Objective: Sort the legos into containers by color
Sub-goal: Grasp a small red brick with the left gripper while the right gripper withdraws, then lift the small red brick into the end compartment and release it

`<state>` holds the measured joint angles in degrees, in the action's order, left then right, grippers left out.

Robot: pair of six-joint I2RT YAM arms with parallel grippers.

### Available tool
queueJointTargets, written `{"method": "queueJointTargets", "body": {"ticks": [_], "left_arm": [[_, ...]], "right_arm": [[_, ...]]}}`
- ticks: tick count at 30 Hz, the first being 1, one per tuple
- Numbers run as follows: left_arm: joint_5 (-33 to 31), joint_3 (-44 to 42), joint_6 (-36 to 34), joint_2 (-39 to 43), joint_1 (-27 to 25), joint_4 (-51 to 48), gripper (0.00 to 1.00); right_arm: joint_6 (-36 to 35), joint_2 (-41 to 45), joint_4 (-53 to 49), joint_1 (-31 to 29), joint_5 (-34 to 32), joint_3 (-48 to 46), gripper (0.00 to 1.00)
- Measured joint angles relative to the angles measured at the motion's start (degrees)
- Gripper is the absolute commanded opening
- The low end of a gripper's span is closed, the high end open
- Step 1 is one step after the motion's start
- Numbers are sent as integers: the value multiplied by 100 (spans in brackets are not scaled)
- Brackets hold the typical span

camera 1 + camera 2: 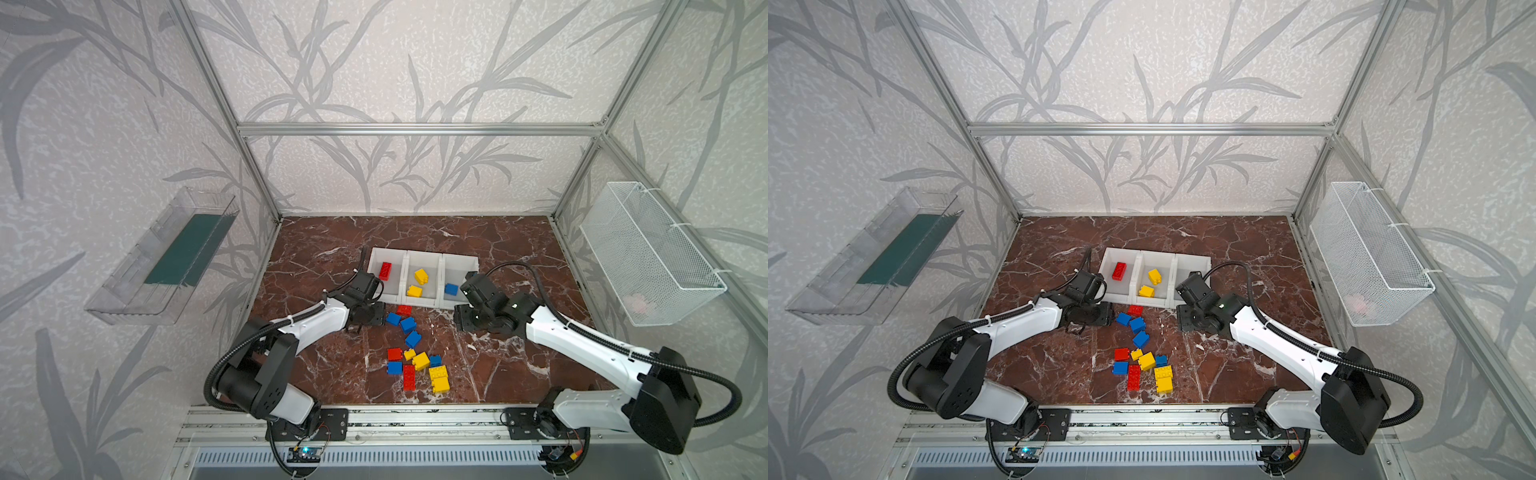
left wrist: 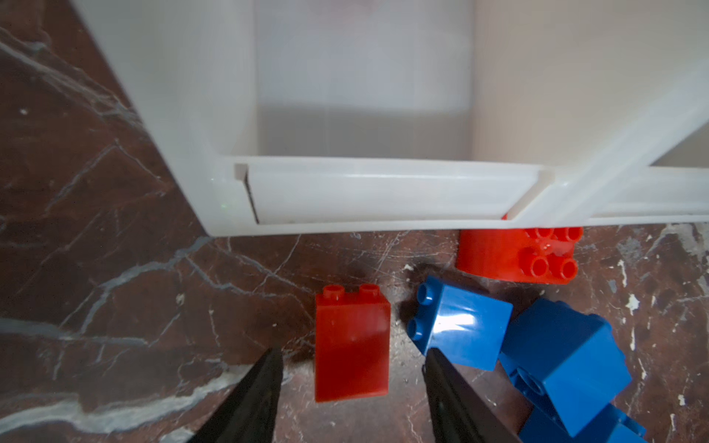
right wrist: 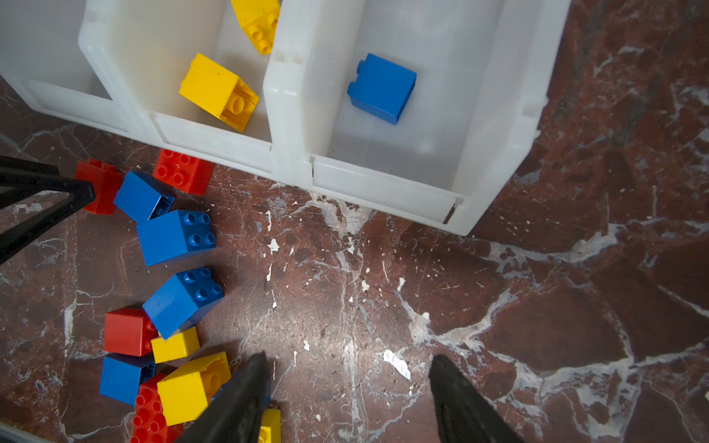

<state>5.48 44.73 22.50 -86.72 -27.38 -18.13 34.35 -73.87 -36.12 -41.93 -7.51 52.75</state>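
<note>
At lower centre of its wrist view the left end effector (image 2: 353,351) stands open astride a small red lego (image 2: 352,330), seemingly not touching it; the right end effector (image 3: 350,356) gapes over bare counter (image 3: 498,307); the containers (image 1: 405,270), mid-frame, hold one red, two yellow, one blue; loose legos (image 1: 420,360) lie below them.

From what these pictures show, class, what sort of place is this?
Probably a robot lab test cell: a silver aluminium-bar frame encloses it, two white-and-black robot arms sit mounted on a metal rail, and red, blue and yellow studded plastic bricks lie beside joined white plastic bins.
</note>
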Motion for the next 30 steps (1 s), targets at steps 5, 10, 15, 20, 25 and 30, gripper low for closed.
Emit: {"method": "queueJointTargets", "body": {"ticks": [5,10,15,20,25,30], "left_arm": [[-35,87,-68,-310,-57,-35,55],[-153,177,-133,-450,-107,-28,48],[-258,229,-184,-529,-122,-20,36],[-306,232,-199,-522,-149,-7,29],[-286,229,-197,-417,-155,-87,28],[-229,264,-199,83,-166,-260,27]], "right_arm": [[42,20,2,0,0,-2,68],[101,232,31,0,-9,-153,68],[210,358,28,0,-57,-238,68],[282,380,28,0,-98,-264,68],[334,380,28,0,-101,-282,68],[350,380,28,0,-103,-282,68]]}}
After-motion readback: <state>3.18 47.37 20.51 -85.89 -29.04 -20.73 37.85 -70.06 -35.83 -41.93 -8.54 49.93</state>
